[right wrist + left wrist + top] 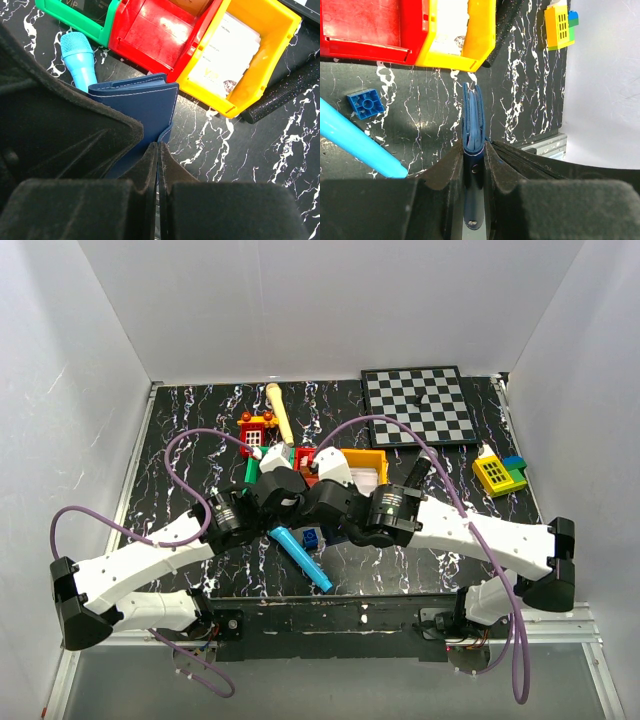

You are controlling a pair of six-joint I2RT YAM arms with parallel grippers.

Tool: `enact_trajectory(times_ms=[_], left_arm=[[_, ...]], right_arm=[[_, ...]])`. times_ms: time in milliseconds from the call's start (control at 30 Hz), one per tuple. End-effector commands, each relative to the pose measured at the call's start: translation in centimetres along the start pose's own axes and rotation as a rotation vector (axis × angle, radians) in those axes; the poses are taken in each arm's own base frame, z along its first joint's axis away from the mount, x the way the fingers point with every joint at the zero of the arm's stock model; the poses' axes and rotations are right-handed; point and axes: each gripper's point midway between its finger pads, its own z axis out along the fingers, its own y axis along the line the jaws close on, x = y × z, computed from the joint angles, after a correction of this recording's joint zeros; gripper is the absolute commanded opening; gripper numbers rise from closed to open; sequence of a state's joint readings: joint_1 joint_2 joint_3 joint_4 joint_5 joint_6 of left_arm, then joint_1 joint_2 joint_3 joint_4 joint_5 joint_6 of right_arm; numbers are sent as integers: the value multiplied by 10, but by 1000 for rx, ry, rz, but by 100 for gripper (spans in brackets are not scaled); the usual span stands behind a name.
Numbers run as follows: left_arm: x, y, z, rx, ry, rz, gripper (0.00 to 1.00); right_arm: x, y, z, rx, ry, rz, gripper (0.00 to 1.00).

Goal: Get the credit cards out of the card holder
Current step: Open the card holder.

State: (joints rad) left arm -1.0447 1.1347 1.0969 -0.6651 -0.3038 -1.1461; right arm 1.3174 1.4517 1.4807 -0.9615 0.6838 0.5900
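Left claw [473, 150] pinches the upright card holder [473, 117]; right claw [157, 150], pressed together, touches its corner.

We find the card holder [473, 117] on edge between the jaws of the left gripper [474, 150], in front of the right bin [280, 30], which has cards [227, 55] in it. The middle bin [160, 30] and left bin [70, 17] continue the row leftward. Left of the holder lies the toy microphone [355, 142], the toy brick [366, 103] just behind it. The checkerboard [418, 405] lies at the far right corner of the desk [200, 405], the toy house [500, 473] before it.
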Motion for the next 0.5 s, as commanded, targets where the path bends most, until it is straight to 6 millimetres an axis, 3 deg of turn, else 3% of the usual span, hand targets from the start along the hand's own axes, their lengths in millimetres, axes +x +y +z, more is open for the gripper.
enact_trajectory(times_ms=[0, 467], left_arm=[[-15, -10, -17, 45, -56, -18, 0], [-14, 0, -17, 23, -64, -23, 0]], right_arm=[[0, -19, -10, 15, -11, 36, 1], [5, -33, -12, -28, -10, 127, 1]])
